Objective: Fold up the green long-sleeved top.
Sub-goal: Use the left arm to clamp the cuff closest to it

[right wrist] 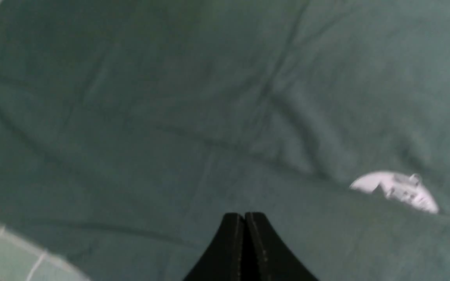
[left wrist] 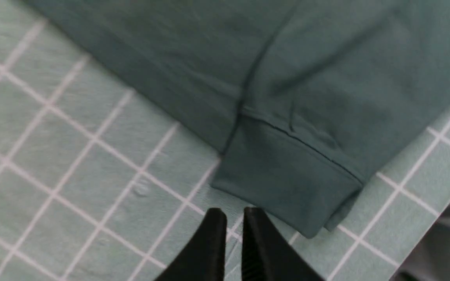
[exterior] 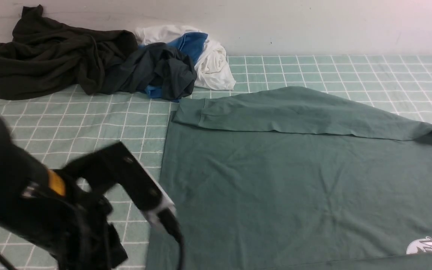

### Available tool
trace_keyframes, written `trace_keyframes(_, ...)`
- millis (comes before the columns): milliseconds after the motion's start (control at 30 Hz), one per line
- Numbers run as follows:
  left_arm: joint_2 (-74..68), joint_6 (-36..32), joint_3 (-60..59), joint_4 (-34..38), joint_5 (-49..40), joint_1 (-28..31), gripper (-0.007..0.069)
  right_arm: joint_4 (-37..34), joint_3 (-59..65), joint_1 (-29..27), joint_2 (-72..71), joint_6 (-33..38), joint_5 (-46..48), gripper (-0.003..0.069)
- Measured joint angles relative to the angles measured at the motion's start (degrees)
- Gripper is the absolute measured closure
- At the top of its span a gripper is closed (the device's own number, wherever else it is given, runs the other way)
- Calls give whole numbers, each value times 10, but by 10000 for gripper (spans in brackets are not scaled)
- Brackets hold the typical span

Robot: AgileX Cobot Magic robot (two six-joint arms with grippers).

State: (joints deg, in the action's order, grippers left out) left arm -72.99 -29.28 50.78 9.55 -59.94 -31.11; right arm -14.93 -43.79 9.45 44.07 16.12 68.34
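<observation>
The large sage-green jersey long-sleeved top [exterior: 276,180] is laid flat on the green grid-patterned worktop [exterior: 88,120], one sleeve [exterior: 294,112] folded across its far edge. The left gripper [left wrist: 231,218] is positioned just beside a sleeve cuff [left wrist: 283,175], jaws parted narrowly and empty. The right gripper [right wrist: 244,218] is held over the top near the white round logo [right wrist: 397,191], jaws pressed together.

You have open mat [exterior: 88,120] on the left, between the clothes pile [exterior: 88,63] at the far wall and your left arm [exterior: 32,202], which fills the near left corner. The top [exterior: 294,180] covers the centre and right but lies flat, leaving room above it. Behind its folded sleeve [exterior: 294,112], a bare strip of mat runs along the far right.
</observation>
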Motion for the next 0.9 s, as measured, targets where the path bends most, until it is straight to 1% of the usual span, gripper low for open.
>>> trace_keyframes(67, -47, 11, 0, -24, 11, -36, 506, 10, 0, 20, 15, 0, 24, 673)
trace_keyframes(133, -93, 18, 0, -49, 31, -63, 450, 16, 0, 29, 21, 0, 30, 673)
trace_keyframes(233, -159, 20, 1, -67, 71, -94, 342, 22, 0, 32, 22, 0, 24, 673)
trace_keyframes(267, -163, 20, 1, -68, 74, -96, 329, 22, 0, 32, 22, 0, 23, 673)
trace_keyframes(300, -189, 22, 1, -70, 97, -105, 286, 23, 0, 32, 22, 0, 15, 673)
trace_keyframes(367, -218, 22, 1, -71, 132, -114, 243, 24, -1, 32, 22, 0, 7, 673)
trace_keyframes(467, -245, 23, 2, -72, 182, -119, 209, 25, -1, 32, 22, 0, 3, 673)
trace_keyframes(567, -251, 30, 4, -72, 198, -119, 209, 26, -1, 33, 22, 0, 2, 673)
trace_keyframes(600, -252, 34, 7, -72, 198, -119, 216, 26, -1, 33, 22, 0, 2, 673)
trace_keyframes(700, -254, 37, 22, -64, 181, -119, 314, 26, -1, 34, 22, 0, 1, 673)
trace_keyframes(733, -254, 37, 25, -61, 178, -119, 336, 26, -1, 34, 22, 0, 1, 673)
trace_keyframes(767, -254, 37, 37, -48, 155, -119, 432, 26, -1, 34, 22, 0, 1, 673)
trace_keyframes(800, -254, 37, 43, -40, 144, -119, 496, 26, -1, 34, 22, 0, 1, 673)
trace_keyframes(833, -254, 36, 49, -33, 134, -119, 548, 26, -1, 34, 22, 0, 1, 673)
trace_keyframes(867, -254, 35, 55, -29, 128, -119, 582, 26, -1, 34, 22, 0, 1, 673)
trace_keyframes(900, -254, 35, 59, -26, 120, -119, 598, 26, -1, 34, 22, 0, 0, 673)
